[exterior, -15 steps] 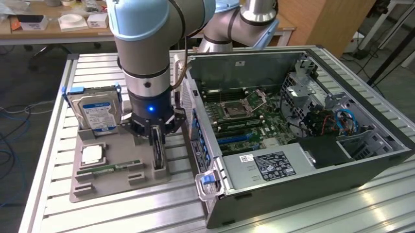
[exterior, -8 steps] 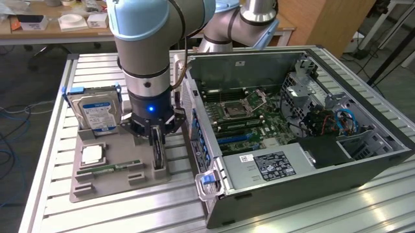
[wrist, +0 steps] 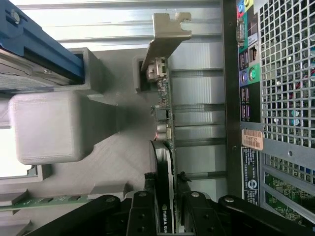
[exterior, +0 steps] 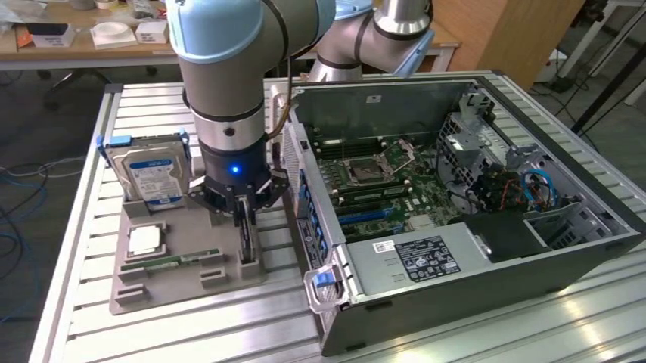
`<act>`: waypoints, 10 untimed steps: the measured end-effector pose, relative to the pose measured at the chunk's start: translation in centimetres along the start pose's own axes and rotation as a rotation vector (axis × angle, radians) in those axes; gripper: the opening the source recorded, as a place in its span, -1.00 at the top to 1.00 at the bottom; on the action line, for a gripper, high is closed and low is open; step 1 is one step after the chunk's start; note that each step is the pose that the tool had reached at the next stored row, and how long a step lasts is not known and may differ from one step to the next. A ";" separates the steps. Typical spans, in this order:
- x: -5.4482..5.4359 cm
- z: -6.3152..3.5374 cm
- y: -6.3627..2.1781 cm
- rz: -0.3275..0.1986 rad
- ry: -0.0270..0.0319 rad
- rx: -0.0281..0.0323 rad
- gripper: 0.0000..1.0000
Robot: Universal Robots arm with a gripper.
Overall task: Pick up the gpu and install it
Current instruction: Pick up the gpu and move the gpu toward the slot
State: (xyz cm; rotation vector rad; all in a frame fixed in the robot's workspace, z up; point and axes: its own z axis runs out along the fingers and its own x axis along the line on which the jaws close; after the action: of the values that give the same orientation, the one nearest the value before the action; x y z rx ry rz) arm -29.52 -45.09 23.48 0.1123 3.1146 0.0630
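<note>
pincer (exterior: 245, 214) low over upright gpu (exterior: 248, 243) in grey holder (exterior: 162, 295)

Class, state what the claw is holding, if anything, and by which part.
Cannot be told: the claw straddles the gpu at its black cooler; the card stands in the grey holder.

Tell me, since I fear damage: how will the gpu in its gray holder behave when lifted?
The gpu is a thin board, probably stiff yet fragile. Standing on edge in the gray holder, it may tip if nudged. Its metal bracket likely weights one end.
</note>
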 end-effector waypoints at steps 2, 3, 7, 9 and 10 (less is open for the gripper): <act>0.0 0.00 0.00 0.000 -0.0001 0.0000 0.44; 0.0 0.00 0.00 0.000 -0.0001 0.0000 0.44; 0.0 0.00 0.00 0.000 -0.0001 0.0000 0.44; 0.0 0.00 0.00 0.000 -0.0001 0.0000 0.44; 0.0 0.00 0.00 0.000 -0.0002 0.0000 0.44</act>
State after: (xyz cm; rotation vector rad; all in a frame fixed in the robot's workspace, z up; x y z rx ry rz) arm -29.52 -45.09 23.47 0.1124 3.1144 0.0630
